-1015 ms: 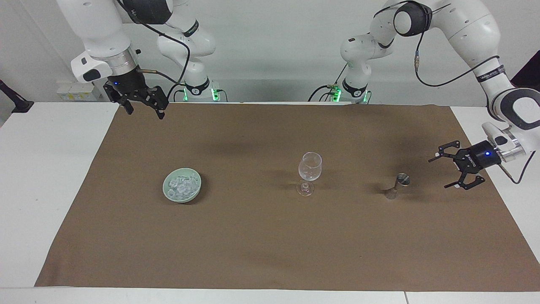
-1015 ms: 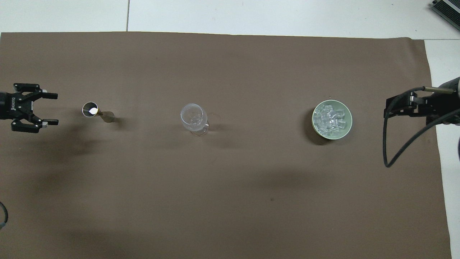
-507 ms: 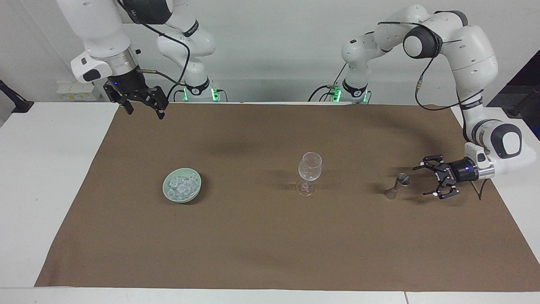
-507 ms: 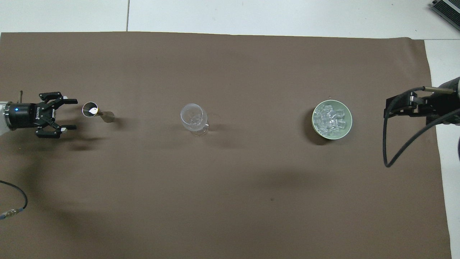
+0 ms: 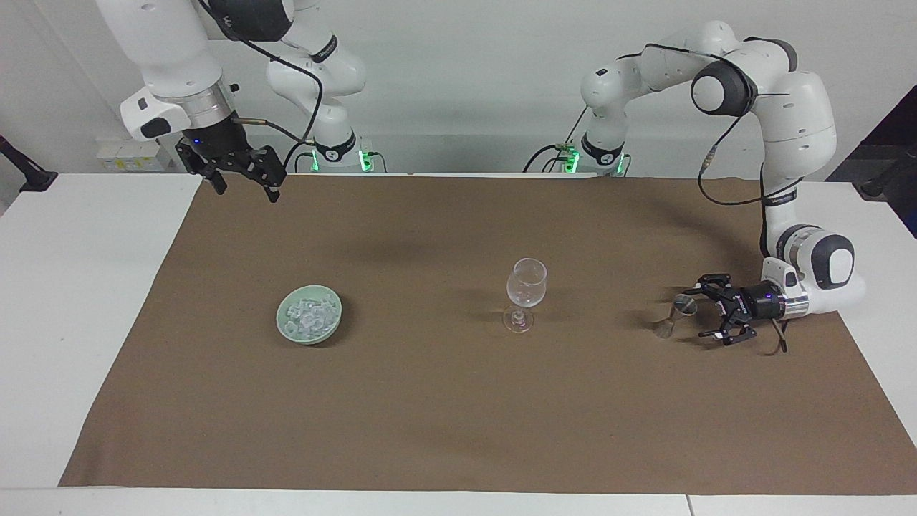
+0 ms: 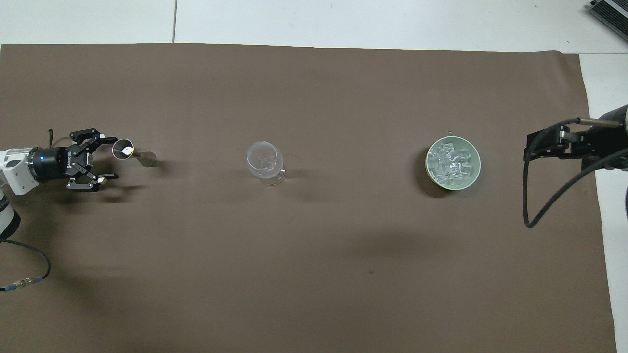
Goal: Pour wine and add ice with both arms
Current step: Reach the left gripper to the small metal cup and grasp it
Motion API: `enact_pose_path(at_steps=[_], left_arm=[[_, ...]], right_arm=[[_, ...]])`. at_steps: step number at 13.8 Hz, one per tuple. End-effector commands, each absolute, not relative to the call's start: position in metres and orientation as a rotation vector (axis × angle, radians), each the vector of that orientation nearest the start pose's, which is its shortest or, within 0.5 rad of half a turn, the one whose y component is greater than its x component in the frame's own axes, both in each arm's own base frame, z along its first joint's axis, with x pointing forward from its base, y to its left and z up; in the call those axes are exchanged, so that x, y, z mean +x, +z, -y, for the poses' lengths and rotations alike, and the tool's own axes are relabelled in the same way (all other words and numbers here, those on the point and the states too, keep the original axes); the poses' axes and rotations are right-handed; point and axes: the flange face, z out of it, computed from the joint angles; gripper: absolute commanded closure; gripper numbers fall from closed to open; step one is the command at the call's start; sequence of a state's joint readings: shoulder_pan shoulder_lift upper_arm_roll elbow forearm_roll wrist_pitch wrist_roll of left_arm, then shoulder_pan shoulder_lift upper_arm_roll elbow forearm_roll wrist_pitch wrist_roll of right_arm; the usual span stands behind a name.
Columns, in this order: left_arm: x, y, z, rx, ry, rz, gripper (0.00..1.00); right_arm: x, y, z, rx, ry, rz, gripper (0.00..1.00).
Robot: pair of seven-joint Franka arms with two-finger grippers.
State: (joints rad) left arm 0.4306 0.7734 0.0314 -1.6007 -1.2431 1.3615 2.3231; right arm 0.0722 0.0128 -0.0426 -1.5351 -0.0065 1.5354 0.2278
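A small metal jigger (image 5: 677, 313) (image 6: 128, 151) stands on the brown cloth toward the left arm's end. My left gripper (image 5: 706, 314) (image 6: 112, 157) lies low and level beside it, open, its fingertips just short of the jigger's cup, gripping nothing. Whether the jigger holds wine I cannot tell. An empty clear wine glass (image 5: 526, 284) (image 6: 265, 159) stands mid-cloth. Ice (image 5: 309, 312) (image 6: 450, 161) fills a pale green bowl (image 5: 281, 319) (image 6: 477, 171) toward the right arm's end. My right gripper (image 5: 246, 188) (image 6: 532, 146) waits open, raised over the cloth's edge at its own end.
The brown cloth (image 5: 430, 401) (image 6: 314, 269) covers most of the white table. A black cable (image 6: 544, 206) loops down from the right arm. Another cable (image 6: 29, 279) trails from the left arm over the cloth's near corner.
My left gripper has come down and moved in along the cloth to the jigger, still open. The right arm, glass, bowl and jigger have not moved.
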Motion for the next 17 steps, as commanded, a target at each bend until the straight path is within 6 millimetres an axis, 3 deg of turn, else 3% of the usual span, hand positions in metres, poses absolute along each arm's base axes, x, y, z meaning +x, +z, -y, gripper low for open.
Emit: enact_pose_path(at_steps=[1, 4, 9, 14, 17], left_arm=[[0.616, 0.210, -0.161, 1.306, 1.228, 1.158, 0.00], [0.619, 0.205, -0.152, 1.292, 1.249, 1.149, 0.00], [0.618, 0.193, -0.139, 1.254, 1.274, 1.180, 0.13], [0.616, 0.187, -0.126, 1.237, 1.258, 1.180, 0.17], [0.616, 0.186, -0.125, 1.223, 1.274, 1.197, 0.29]], right_arm=[[0.552, 0.631, -0.013, -3.110, 0.013, -0.294, 0.00], [0.552, 0.631, -0.013, -3.110, 0.013, -0.294, 0.00], [0.552, 0.631, -0.013, -3.110, 0.013, -0.294, 0.00], [0.552, 0.631, -0.013, -3.110, 0.013, -0.294, 0.00], [0.552, 0.631, -0.013, -3.110, 0.013, -0.294, 0.00]])
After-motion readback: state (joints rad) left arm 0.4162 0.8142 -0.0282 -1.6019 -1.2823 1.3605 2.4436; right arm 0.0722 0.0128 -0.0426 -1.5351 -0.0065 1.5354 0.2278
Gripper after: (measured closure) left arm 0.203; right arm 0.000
